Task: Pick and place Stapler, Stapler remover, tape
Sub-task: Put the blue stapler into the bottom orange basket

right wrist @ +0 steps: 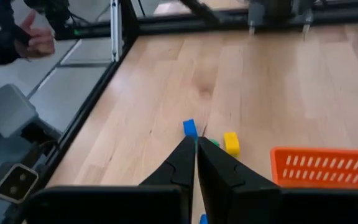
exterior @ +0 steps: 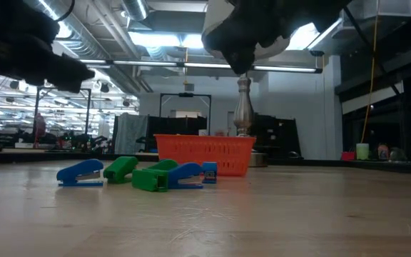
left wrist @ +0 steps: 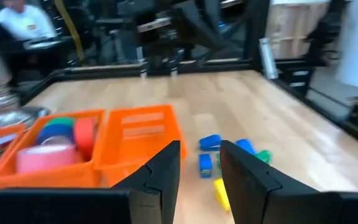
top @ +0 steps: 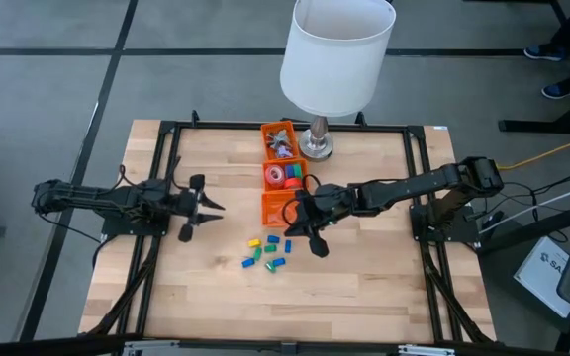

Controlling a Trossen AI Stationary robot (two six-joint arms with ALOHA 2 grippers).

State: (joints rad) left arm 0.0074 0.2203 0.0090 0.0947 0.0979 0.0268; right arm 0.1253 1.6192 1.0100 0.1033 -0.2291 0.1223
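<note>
The right tool (top: 310,225), clenched empty, hovers beside the orange bins (top: 283,174), above the small staplers (top: 266,250) scattered on the tabletop (top: 364,277); tape (top: 285,175) sits binned. Next: spread, drop onto one stapler. Left tool (top: 206,208) waits, clenched.

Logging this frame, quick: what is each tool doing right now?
Left tool: closed, holding nothing.
Right tool: closed, holding nothing.

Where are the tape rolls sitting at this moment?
In the high view the tape rolls lie in the middle compartment of the orange tray, just in front of the lamp base, near the right gripper.
</note>
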